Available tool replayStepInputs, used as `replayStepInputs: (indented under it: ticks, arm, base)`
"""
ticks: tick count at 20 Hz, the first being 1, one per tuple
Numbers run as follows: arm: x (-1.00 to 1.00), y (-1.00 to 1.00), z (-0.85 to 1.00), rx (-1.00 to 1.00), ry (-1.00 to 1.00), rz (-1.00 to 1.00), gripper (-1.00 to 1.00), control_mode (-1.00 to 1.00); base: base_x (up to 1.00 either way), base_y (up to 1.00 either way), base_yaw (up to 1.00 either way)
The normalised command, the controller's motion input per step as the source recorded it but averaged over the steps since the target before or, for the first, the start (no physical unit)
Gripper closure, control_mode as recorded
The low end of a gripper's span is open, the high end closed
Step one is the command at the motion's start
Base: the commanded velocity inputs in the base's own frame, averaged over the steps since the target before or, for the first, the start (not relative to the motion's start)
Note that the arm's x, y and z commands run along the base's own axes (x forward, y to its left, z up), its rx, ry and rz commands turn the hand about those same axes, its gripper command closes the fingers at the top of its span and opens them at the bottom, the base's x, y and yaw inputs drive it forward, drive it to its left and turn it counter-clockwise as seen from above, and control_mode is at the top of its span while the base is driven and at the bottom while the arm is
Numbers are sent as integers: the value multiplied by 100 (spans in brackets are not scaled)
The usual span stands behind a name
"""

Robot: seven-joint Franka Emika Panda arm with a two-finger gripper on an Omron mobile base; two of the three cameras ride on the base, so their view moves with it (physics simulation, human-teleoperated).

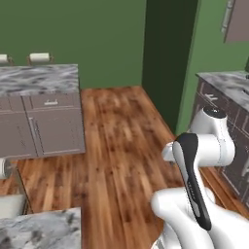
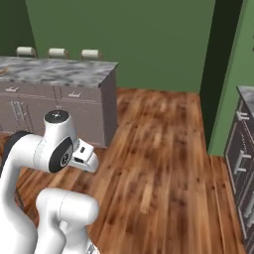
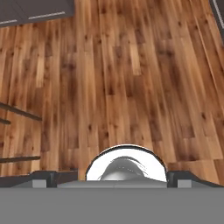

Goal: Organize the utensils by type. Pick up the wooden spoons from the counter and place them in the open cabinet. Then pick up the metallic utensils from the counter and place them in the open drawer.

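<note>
In the hand view my gripper points down at bare wooden floor. Its two dark fingertips stand far apart at the bottom edge, open, with nothing between them. The arm is folded close over the base in the right base view. The counter, marbled on top with grey-brown fronts and silver bar handles, stands across the floor to the left; it is also in the left base view. What looks like a wooden spoon just shows on the counter at the left edge of the right base view; the metallic utensils, the open cabinet and the open drawer are out of view.
A second marbled top over dark cabinet fronts runs along the right wall. Another marbled corner lies close at the lower left. Stool backs stand behind the counter. Thin dark bars cross the hand view's left edge. Open floor spreads between.
</note>
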Motion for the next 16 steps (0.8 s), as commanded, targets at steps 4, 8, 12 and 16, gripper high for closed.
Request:
replayStepInputs:
  ticks: [4, 8, 12, 16]
  arm:
    - [0, 0, 0, 0, 0, 0, -100, 100]
    - [0, 0, 0, 0, 0, 0, -100, 100]
    - [0, 0, 0, 0, 0, 0, -100, 100]
    - [0, 0, 0, 0, 0, 0, -100, 100]
  base:
    - [100, 10, 0]
    - [100, 15, 0]
    - [100, 27, 0]
    - [100, 37, 9]
